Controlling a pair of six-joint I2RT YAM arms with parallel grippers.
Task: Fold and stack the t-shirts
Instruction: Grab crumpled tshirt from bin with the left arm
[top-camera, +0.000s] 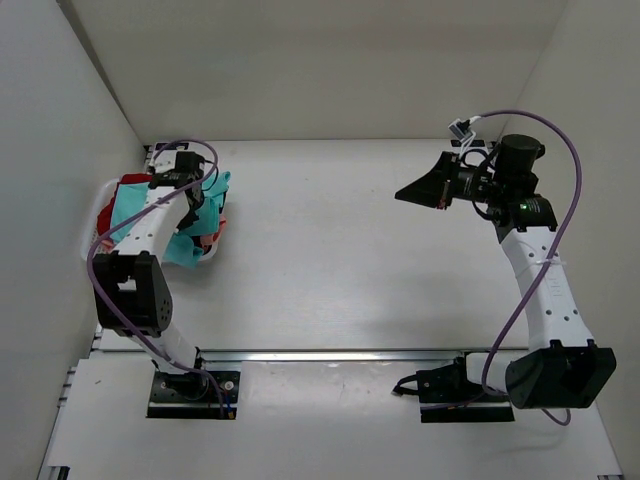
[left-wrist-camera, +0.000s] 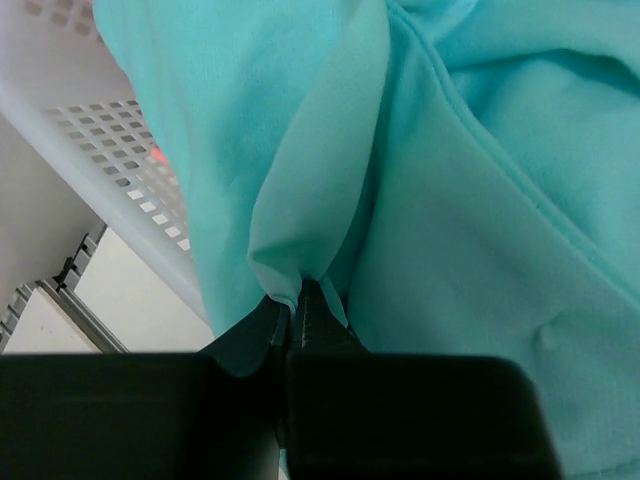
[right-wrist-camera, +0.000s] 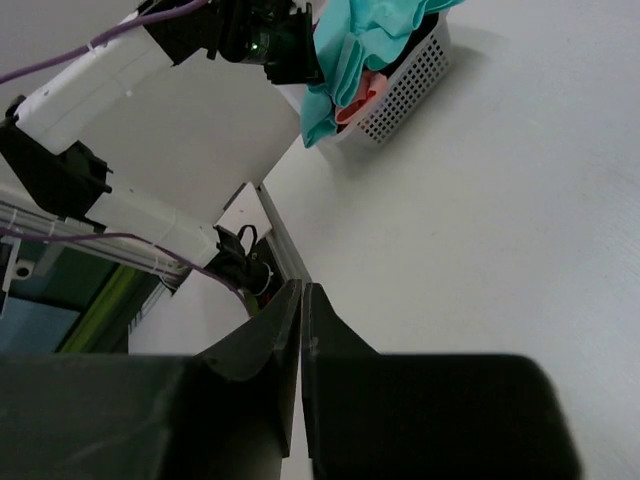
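A teal t-shirt (top-camera: 190, 240) hangs over the edge of the white mesh basket (top-camera: 98, 215) at the far left; it fills the left wrist view (left-wrist-camera: 450, 200) and shows in the right wrist view (right-wrist-camera: 370, 40). Dark red cloth (top-camera: 132, 181) and salmon pink cloth (right-wrist-camera: 362, 95) lie in the basket under it. My left gripper (top-camera: 195, 205) is shut on a fold of the teal shirt, pinched at its tips (left-wrist-camera: 298, 298). My right gripper (top-camera: 408, 194) is shut and empty, held high above the table's right side, fingertips together (right-wrist-camera: 301, 290).
The basket wall (left-wrist-camera: 100, 150) shows beside the teal cloth. White enclosure walls stand left, right and behind. A metal rail (top-camera: 330, 355) crosses the table near the arm bases. The left arm (right-wrist-camera: 130, 70) is seen from the right wrist.
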